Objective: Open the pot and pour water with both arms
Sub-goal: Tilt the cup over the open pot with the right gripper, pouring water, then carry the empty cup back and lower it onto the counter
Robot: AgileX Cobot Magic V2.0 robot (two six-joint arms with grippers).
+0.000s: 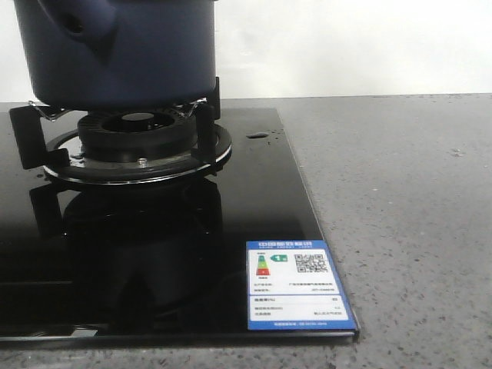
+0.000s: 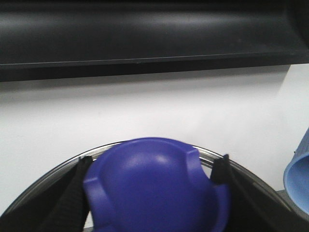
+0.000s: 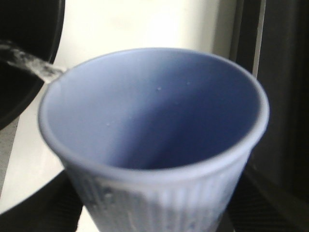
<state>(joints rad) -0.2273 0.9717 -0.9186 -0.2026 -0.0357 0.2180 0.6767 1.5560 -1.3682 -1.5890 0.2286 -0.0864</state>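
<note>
Pot [image 1: 115, 54] sits on burner [image 1: 138, 142]. Left gripper [image 2: 152, 193] clamps lid knob [image 2: 154, 186]; right gripper [image 3: 149, 212] clamps cup [image 3: 154, 140].

Left fingers [image 2: 72, 203]: black, flat, slightly textured strips, blurred. Right fingers [image 3: 43, 212]: dark, out of focus, only lower edges showing.

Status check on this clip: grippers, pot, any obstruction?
Left gripper shut on blue lid knob. Right gripper shut on light-blue cup, pouring water. Pot seated on burner. No obstruction visible.
</note>
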